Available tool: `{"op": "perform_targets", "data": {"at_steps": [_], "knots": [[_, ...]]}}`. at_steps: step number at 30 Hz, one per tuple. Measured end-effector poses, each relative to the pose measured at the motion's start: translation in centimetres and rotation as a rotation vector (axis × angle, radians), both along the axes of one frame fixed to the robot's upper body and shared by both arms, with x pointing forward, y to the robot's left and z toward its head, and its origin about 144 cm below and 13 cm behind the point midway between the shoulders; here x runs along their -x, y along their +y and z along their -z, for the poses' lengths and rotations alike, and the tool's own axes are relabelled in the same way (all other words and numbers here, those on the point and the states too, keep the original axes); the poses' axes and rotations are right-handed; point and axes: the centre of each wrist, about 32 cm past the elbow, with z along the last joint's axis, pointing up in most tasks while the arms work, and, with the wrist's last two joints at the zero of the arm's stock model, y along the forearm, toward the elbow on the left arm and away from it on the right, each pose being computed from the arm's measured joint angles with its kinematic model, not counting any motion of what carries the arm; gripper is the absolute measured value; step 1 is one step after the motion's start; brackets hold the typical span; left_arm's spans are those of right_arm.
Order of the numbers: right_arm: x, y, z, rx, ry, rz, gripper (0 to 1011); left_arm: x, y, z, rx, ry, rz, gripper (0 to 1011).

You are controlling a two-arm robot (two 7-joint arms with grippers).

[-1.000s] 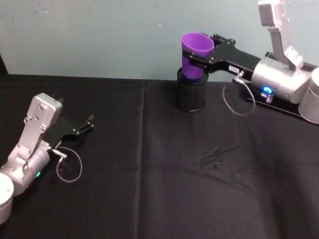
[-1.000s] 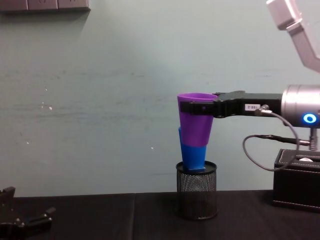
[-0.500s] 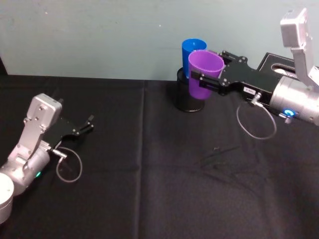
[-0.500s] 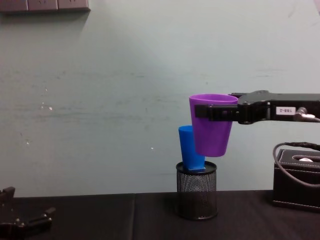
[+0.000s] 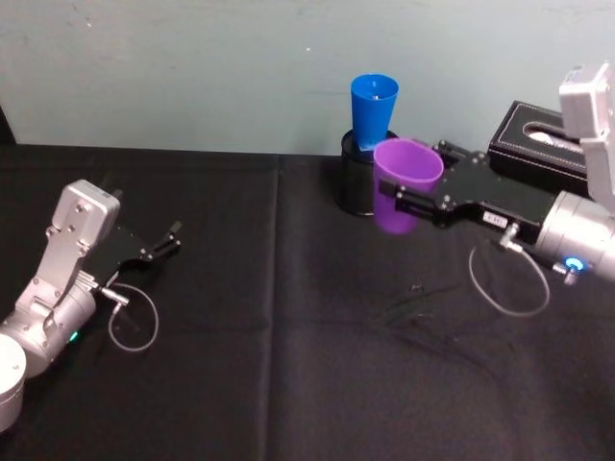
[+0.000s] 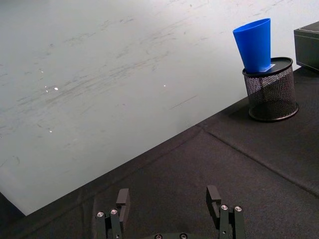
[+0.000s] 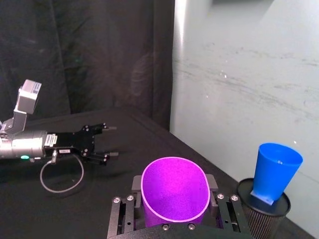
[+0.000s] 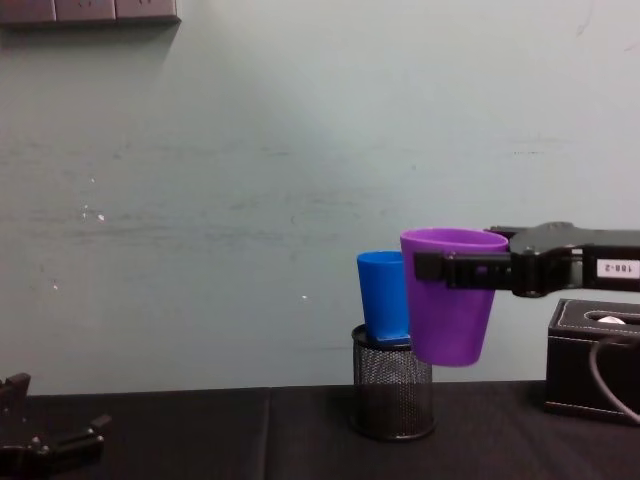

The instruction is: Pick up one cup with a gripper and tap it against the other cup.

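Black cloth is covering the counter [image 5: 288, 365], and a pale green wall [image 5: 192, 67] is rising behind it. On the right, the right gripper [image 5: 421, 175] is reaching in from the side and holding the purple cup [image 5: 402, 192] upright in the air, clear of the counter, its fingers clamping the cup on both sides just under the wide rim. The blue cup [image 5: 373, 110] is sitting mouth up on an upturned black mesh pen holder [image 5: 354, 182] by the wall, leaning a little. The purple cup is hanging just in front of that holder, on the robot's side and slightly to the right, apart from the blue cup. A black box [image 5: 538, 144] is lying further right along the wall. Far over on the left, the left gripper [image 5: 173, 238] is resting low over the counter with its fingers spread wide and nothing between them.
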Motion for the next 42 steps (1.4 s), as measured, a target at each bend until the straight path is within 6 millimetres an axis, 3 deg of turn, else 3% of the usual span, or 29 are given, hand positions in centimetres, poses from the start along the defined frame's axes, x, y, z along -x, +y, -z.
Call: {"op": "perform_targets", "data": {"at_steps": [42], "knots": [[0.25, 0.07, 0.43, 0.013, 0.002, 0.003, 735, 0.00, 0.00, 0.00, 0.000, 0.000, 0.000, 1005]]}}
